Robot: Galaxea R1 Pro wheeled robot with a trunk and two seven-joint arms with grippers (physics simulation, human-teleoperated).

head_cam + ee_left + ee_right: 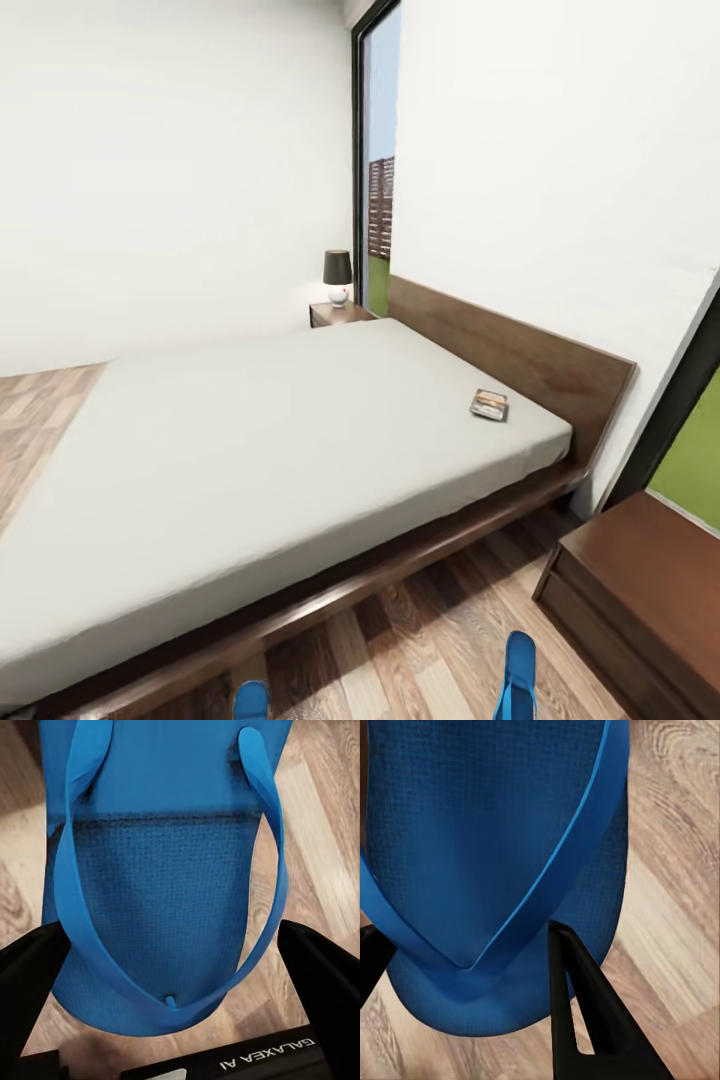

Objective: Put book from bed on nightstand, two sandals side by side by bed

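Observation:
The book (489,404) lies on the pale mattress of the bed (260,450), near the headboard on my side. One nightstand (340,313) with a black-shaded lamp stands beyond the bed, and another nightstand (640,590) stands close at my right. Two blue sandals (251,700) (518,675) show at the lower edge of the head view, over the wood floor. In the left wrist view my left gripper (172,934) holds the toe end of a sandal (165,870) between its fingers. My right gripper (465,934) is shut on the other sandal (472,832), with one finger across its sole.
A strip of plank floor (440,640) runs between the bed frame and the near nightstand. A tall dark-framed window (378,160) stands behind the far nightstand, and another window (690,450) is at the right. More floor (40,410) lies beyond the bed's foot.

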